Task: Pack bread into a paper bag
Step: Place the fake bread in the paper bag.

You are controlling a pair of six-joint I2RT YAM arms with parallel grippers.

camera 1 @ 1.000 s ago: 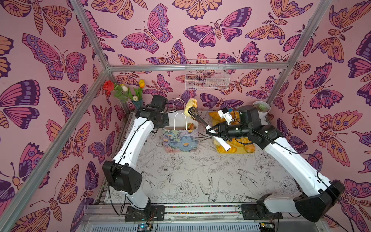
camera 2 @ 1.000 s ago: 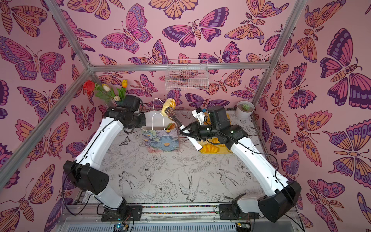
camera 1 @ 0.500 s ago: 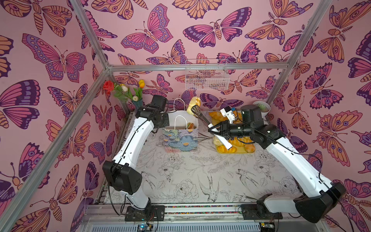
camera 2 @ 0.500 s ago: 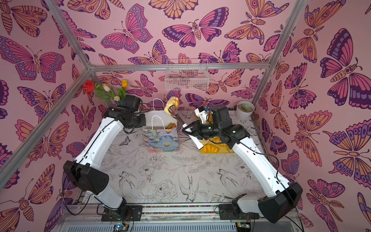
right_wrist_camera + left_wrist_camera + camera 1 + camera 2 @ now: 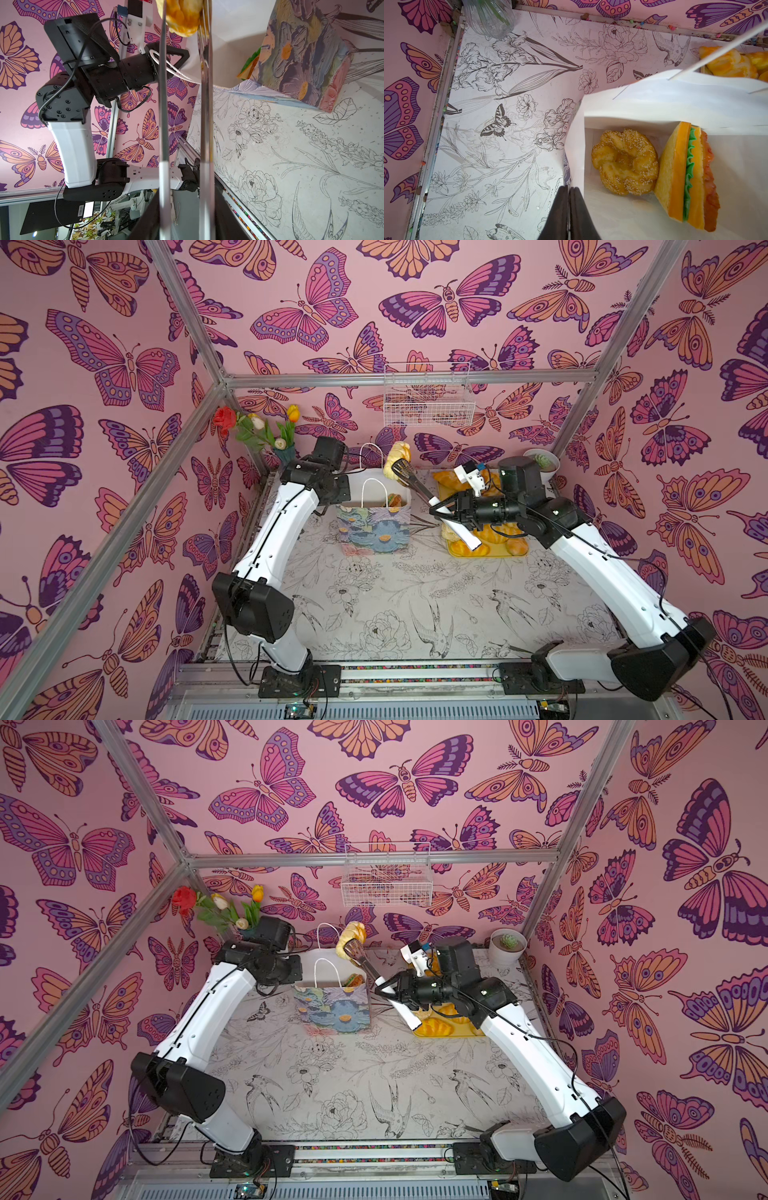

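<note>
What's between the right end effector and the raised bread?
A pair of tongs: the right end effector grips their white handle and their dark tips clamp the bread. Both top views show it.

Paper bag [image 5: 376, 526] stands upright on the table [image 5: 395, 605], towards the rear, left of centre. Inside it, a seeded roll [image 5: 623, 162] lies against a sandwich [image 5: 685, 176] set on edge. Tray [image 5: 486, 552] lies right of the bag, apart from it, bearing bread pieces [image 5: 515, 545]. Tongs [image 5: 415, 487] hold one pastry [image 5: 400, 450] aloft by the bag's rear right corner. Flower vase [image 5: 284, 454]: rear left corner. Potted plant [image 5: 540, 460]: rear right corner. Wire basket [image 5: 428, 406] hangs on the rear wall, above.
</note>
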